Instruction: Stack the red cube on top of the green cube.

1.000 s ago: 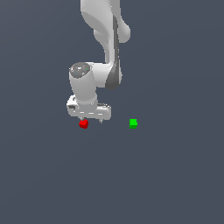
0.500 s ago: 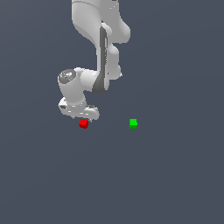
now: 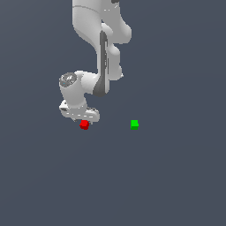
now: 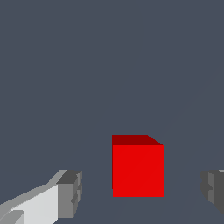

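Observation:
The red cube [image 3: 84, 125] rests on the dark grey floor, partly tucked under my white gripper [image 3: 81, 118], which hangs low right over it. In the wrist view the red cube [image 4: 138, 168] stands between my two grey fingertips [image 4: 70, 194], with a gap on each side, so my gripper [image 4: 142, 192] is open and touches nothing. The green cube [image 3: 134, 124] sits apart on the floor toward the exterior view's right, level with the red one. It does not show in the wrist view.
Only the flat dark grey floor [image 3: 167, 176] surrounds both cubes. My white arm [image 3: 103, 48] rises above the gripper toward the top of the exterior view.
My gripper has shifted toward the exterior view's left and sunk lower, coming down around the red cube. Neither cube has moved.

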{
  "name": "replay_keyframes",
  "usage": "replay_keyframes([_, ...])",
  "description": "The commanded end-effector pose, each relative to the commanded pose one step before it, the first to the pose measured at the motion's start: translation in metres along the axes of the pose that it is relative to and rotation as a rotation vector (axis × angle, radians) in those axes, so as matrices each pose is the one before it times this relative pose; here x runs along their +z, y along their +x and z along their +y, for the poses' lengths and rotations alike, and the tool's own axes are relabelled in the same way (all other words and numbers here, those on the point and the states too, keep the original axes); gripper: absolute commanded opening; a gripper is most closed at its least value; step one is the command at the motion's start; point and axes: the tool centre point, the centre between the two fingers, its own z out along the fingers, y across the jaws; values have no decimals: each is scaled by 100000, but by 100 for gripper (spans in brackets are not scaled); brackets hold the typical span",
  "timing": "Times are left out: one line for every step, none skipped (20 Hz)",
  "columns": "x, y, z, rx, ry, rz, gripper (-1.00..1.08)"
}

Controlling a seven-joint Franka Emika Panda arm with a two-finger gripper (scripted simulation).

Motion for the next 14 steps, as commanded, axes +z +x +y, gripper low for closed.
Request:
replay_keyframes([1071,-70,8,1,8,-108,100])
replay_keyframes([534,-16,0,-13,31,36,100])
replay_keyframes([543,-11,6,0,0,0,100])
replay_keyframes([471,-4,7,0,0,0,100])
replay_keyframes([400,4,7,0,0,0,100])
replay_keyframes([330,11,7,0,0,0,100])
replay_keyframes([262,18,7,0,0,0,100])
replay_keyframes([197,22,7,0,0,0,100])
replay_keyframes([114,23,-18,-45,32,42,100])
replay_keyframes([79,16,4,0,0,0,100])
replay_keyframes([26,6,1,0,0,0,100])
replay_keyframes([0,0,0,0,0,0,-100])
replay_keyframes([0,0,0,0,0,0,-100])
replay_keyframes([0,0,0,0,0,0,-100])
